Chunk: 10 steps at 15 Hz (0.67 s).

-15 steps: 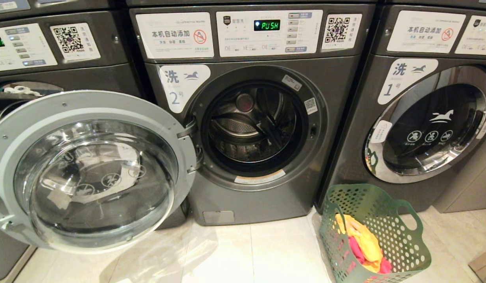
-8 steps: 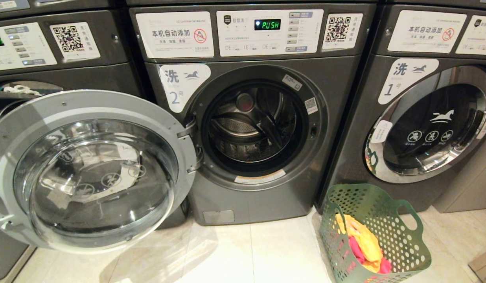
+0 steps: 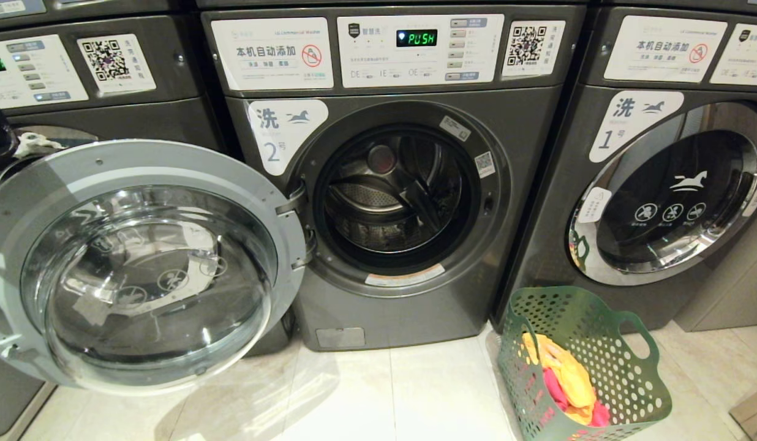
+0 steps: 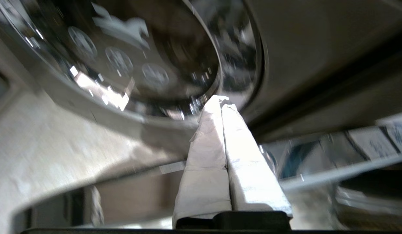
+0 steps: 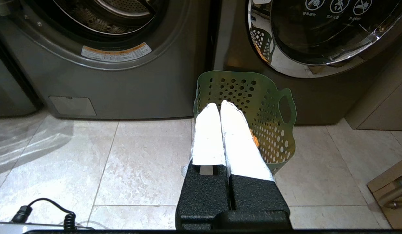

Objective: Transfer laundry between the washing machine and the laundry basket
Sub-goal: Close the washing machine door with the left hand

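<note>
Three grey front-loading washers are standing side by side on a pale tiled floor [image 3: 378, 392]. The middle washing machine [image 3: 391, 184], labelled 2, is showing "PUSH" on its display [image 3: 416, 38], and its round glass door [image 3: 139, 263] is hanging wide open to the left, covering much of the front of the washer beside it [image 3: 97, 73]. The drum [image 3: 394, 196] is lying exposed, dark inside, and it looks empty. The machine labelled 1 [image 3: 672, 171] is sitting shut on the right.

The green perforated laundry basket [image 3: 583, 361] is standing on the floor between machines 2 and 1, holding yellow and pink clothes [image 3: 568, 380].

The left gripper [image 4: 222, 102] is hovering close to the open door's chrome rim, fingers pressed together and holding nothing, well apart from the basket. The right gripper [image 5: 220, 105] is pointing at the basket from above the floor, its white-wrapped fingers [image 5: 207, 136] likewise closed and empty.
</note>
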Tool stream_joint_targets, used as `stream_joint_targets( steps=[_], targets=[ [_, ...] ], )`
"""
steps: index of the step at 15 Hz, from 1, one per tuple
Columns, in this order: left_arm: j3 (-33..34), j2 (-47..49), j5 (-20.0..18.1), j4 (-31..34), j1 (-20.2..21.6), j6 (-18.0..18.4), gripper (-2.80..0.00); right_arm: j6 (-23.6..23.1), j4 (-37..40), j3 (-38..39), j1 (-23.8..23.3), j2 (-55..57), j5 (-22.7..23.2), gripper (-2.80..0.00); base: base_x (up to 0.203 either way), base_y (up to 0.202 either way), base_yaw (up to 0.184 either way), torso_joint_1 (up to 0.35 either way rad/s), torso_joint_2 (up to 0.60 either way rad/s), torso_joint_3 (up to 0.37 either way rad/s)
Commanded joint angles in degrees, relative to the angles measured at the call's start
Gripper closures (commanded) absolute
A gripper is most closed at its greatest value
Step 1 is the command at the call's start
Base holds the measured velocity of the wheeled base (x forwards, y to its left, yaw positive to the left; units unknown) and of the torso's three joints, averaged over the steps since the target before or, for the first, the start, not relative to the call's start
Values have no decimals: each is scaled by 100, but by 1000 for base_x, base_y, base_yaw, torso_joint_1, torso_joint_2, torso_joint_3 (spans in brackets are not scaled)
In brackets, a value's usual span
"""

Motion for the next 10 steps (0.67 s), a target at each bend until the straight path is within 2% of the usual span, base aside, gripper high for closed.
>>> stream_joint_targets(
  steps=[1, 3, 6, 10],
  targets=[
    [-15, -169, -131, 669, -9, -79, 0, 6, 0, 0, 2, 9, 2, 0, 0, 0, 0, 0, 0, 0],
    [-16, -198, -134, 1111, -3, -90, 0, 24, 0, 0, 2, 9, 2, 0, 0, 0, 0, 0, 0, 0],
    [-7, -277, -121, 1345, -33, -82, 0, 15, 0, 0, 2, 9, 2, 0, 0, 0, 0, 0, 0, 0],
    [-7, -770, -133, 2575, -295, -64, 0, 24, 0, 0, -7, 9, 2, 0, 0, 0, 0, 0, 0, 0]
  ],
)
